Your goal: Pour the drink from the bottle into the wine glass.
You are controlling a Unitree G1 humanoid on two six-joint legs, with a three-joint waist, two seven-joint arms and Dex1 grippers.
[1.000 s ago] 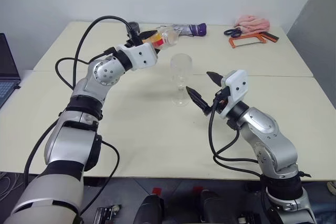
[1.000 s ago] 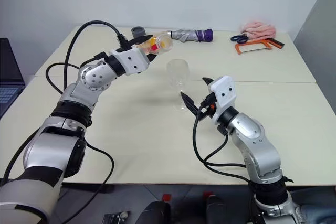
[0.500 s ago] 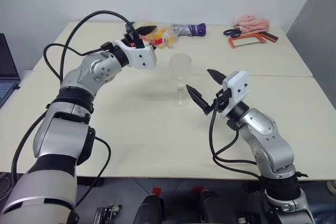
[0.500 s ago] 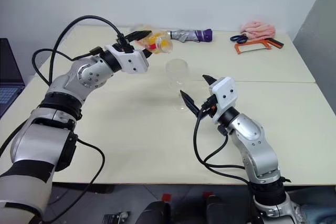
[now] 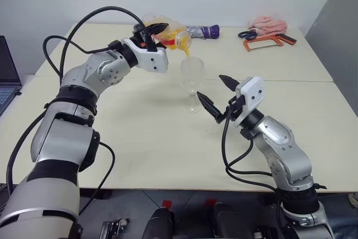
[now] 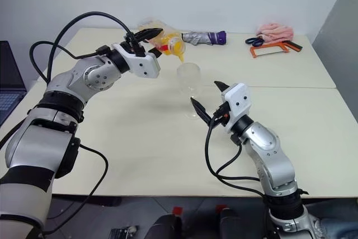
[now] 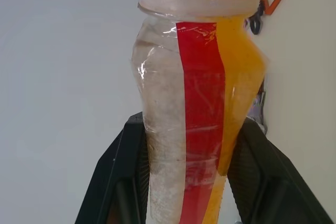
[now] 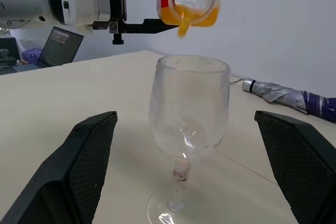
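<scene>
My left gripper is shut on the bottle, a clear plastic one with a red label strip, uncapped and tipped mouth-down. The orange drink has run to the mouth. A short stream falls from the lip just above the wine glass's rim. The wine glass stands upright on the table, right under the bottle's mouth. My right gripper is open just in front of the glass, one finger on each side of the stem, apart from it.
A folded umbrella, a pink cloth, scissors and an orange-framed saw lie along the table's far side. A laptop sits at the far left. The cream table has a seam across its middle.
The left wrist has rolled and tipped the bottle further, bringing its mouth over the glass. The drink has started to spill from the lip. The right gripper has stayed put.
</scene>
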